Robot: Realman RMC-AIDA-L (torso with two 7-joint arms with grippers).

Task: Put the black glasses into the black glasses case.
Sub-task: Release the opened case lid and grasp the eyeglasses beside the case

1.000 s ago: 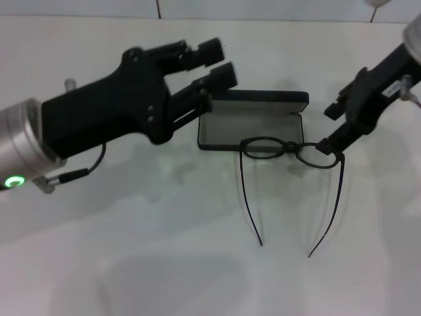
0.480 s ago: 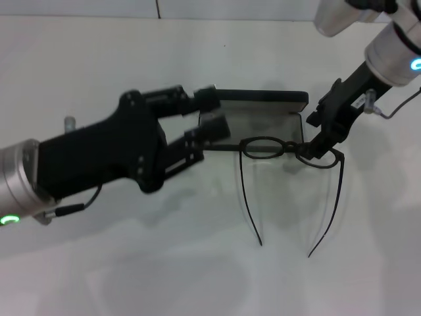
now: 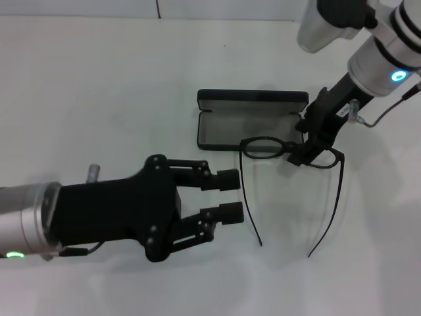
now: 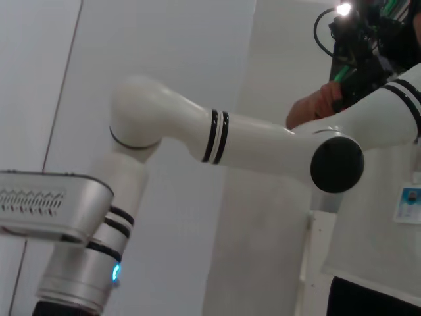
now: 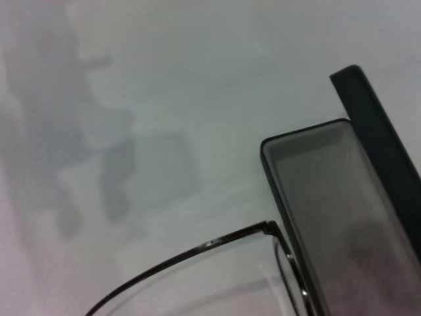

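The black glasses (image 3: 262, 149) lie unfolded on the white table, lenses against the front edge of the black glasses case (image 3: 250, 126), temple arms pointing toward me. The case stands open, grey lining up, lid (image 3: 253, 97) tipped back. My right gripper (image 3: 302, 155) comes down from the far right and sits over the glasses' right lens, beside the bridge. The right wrist view shows one thin temple arm (image 5: 197, 250) and a corner of the open case (image 5: 329, 197). My left gripper (image 3: 230, 196) is open, high at the front left, just left of the left temple arm.
White table (image 3: 118, 85) all round, with a wall seam at the back. In the left wrist view, my white right arm (image 4: 250, 141) is seen from below, and a person in a white shirt (image 4: 381, 217) stands beyond it.
My left gripper has drawn back from over the case to the front left, uncovering the case. My right gripper has shifted left along the frame toward the bridge. The glasses have stayed put.
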